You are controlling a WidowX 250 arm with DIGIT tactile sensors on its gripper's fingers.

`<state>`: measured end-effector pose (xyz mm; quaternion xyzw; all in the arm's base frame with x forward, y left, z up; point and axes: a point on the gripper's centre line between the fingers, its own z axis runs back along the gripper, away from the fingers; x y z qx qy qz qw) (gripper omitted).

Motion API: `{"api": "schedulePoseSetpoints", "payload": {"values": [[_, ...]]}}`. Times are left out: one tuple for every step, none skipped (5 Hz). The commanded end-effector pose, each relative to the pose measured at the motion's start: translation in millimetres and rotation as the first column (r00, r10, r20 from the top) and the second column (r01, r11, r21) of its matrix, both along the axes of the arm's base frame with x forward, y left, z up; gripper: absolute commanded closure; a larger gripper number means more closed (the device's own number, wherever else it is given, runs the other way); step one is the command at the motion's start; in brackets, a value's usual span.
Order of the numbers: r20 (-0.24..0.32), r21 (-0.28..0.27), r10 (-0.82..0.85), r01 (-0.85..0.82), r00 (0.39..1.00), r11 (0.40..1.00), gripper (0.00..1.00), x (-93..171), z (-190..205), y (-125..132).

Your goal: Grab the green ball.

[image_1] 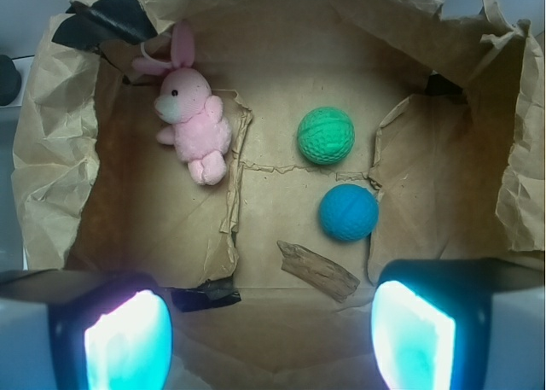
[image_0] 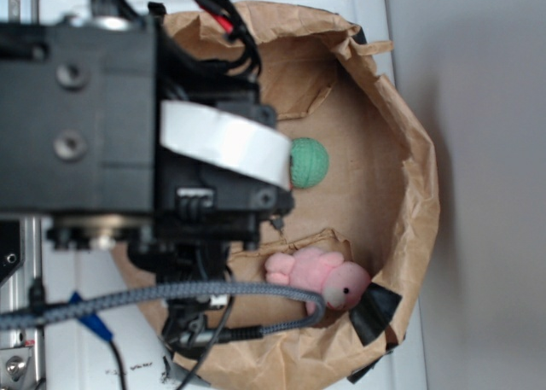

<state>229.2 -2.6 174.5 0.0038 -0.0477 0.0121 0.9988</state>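
Note:
The green ball [image_1: 325, 136] lies on the floor of a brown paper bag, near its middle; in the exterior view the green ball [image_0: 309, 162] peeks out just right of the arm. My gripper [image_1: 271, 339] hangs above the bag's near side, open, its two glowing pads [image_1: 128, 343] wide apart with nothing between them. The ball lies well ahead of the jaws, apart from them. In the exterior view the arm's black body hides the gripper itself.
A blue ball [image_1: 348, 212] lies just nearer than the green one. A pink plush bunny [image_1: 193, 115] lies at the left in the wrist view. A wood scrap [image_1: 317, 271] lies close to the jaws. Crumpled bag walls [image_1: 51, 151] ring everything, patched with black tape [image_1: 205, 293].

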Motion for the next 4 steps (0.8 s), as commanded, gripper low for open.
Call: {"api": "schedulePoseSetpoints", "payload": {"values": [[0.054, 0.002, -0.009, 0.009, 0.998, 1.0, 0.0, 6, 14, -3], [0.055, 0.059, -0.049, 0.046, 0.997, 0.997, 0.0, 29, -21, 1], [0.063, 0.072, -0.061, 0.057, 0.996, 0.996, 0.0, 39, -37, 3], [0.046, 0.103, -0.053, 0.048, 0.998, 0.994, 0.0, 61, -63, 8]]}}
